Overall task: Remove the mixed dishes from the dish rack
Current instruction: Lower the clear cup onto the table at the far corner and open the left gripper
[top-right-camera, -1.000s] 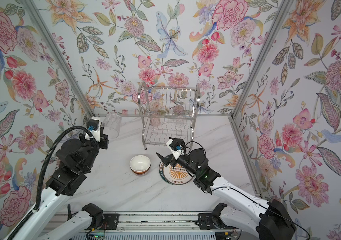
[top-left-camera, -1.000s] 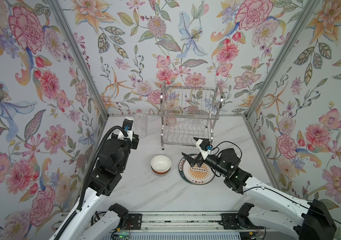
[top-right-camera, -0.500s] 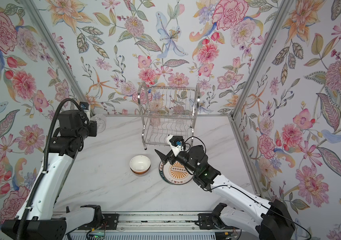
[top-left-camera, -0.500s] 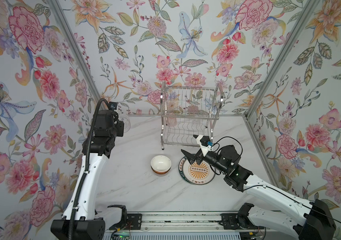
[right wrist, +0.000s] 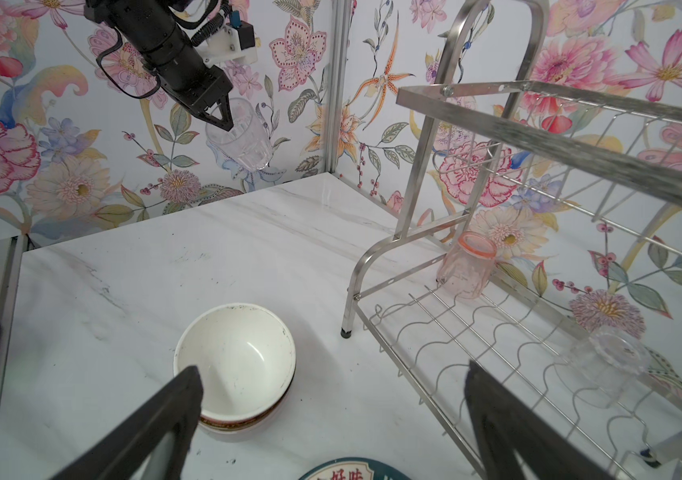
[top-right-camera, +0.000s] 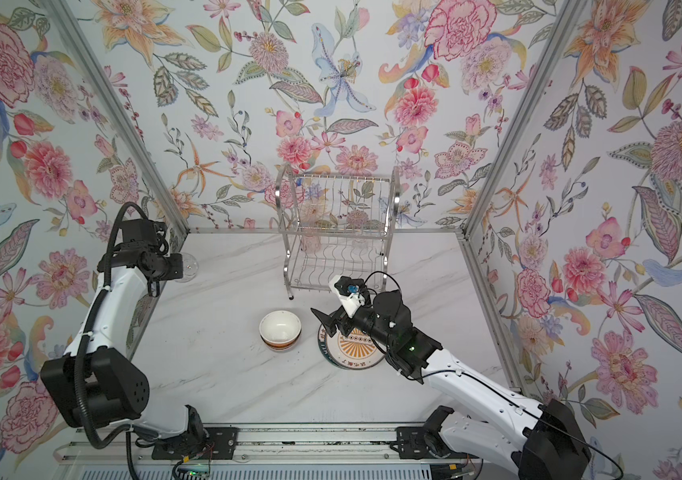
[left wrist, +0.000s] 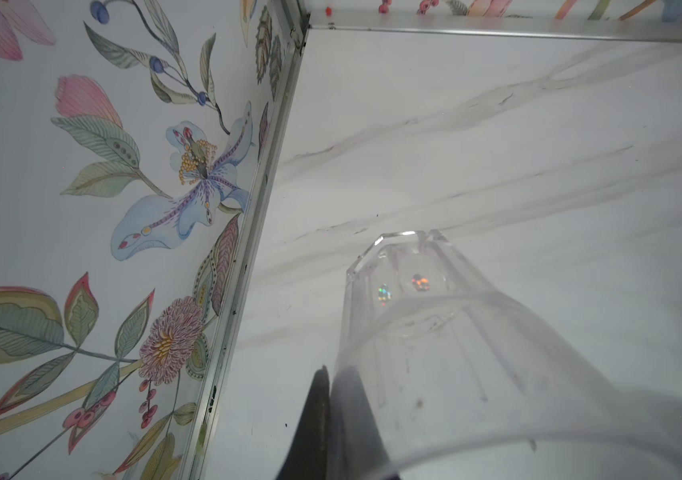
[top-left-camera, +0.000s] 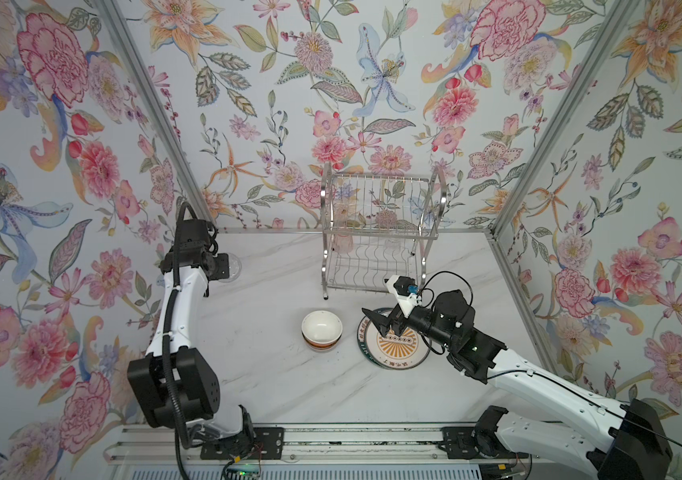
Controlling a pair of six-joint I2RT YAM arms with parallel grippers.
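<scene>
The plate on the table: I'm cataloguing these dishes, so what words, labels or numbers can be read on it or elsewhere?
On the plate rim, right wrist view: Chinese characters on a red patch, cut by the picture's edge, not surely readable.
On the plate rim in both top views: lettering too small to read.
On the bowl, tumbler, dish rack: no writing seen.

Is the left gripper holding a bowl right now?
No, the left gripper is shut on a clear glass tumbler, while the bowls stand stacked on the table.
</scene>
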